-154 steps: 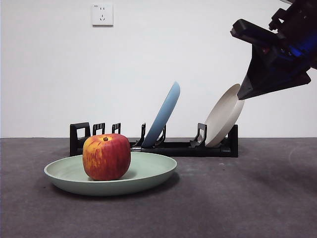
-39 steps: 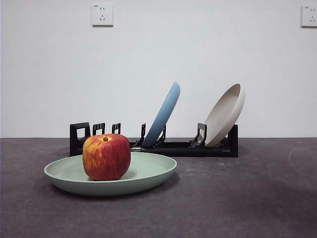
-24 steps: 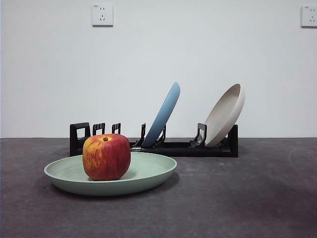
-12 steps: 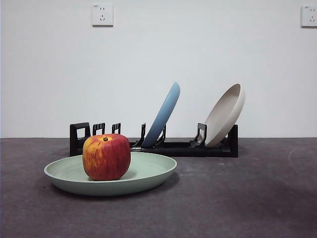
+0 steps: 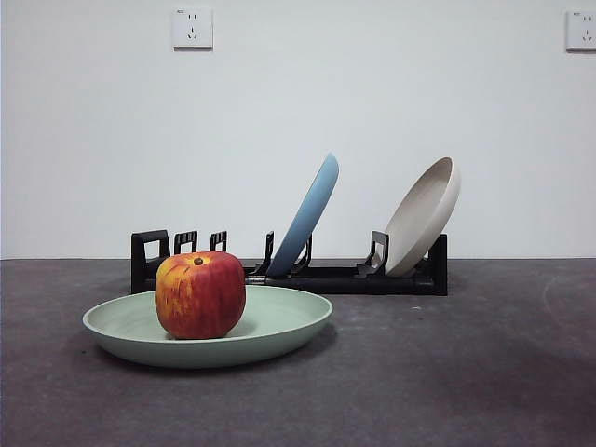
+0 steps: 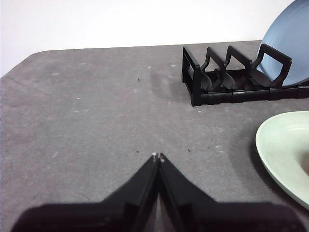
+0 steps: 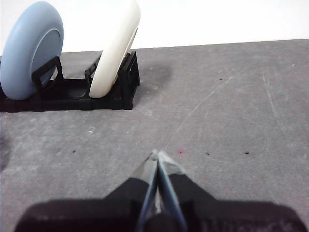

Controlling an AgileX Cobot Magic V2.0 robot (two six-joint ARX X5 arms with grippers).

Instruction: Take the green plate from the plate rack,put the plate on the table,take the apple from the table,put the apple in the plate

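Observation:
The red apple sits in the pale green plate, which lies flat on the dark grey table in front of the black plate rack. An edge of the green plate shows in the left wrist view, beside the rack's end. My left gripper is shut and empty over bare table, away from the plate. Also shut and empty, my right gripper hangs over bare table short of the rack. Neither arm shows in the front view.
A light blue plate and a beige-white plate lean in the rack's slots; both also show in the right wrist view, blue plate and white plate. A white wall stands behind the table.
A dark arm that hung at the upper right 6.3 s ago has left the front view. Over the last second nothing has moved.

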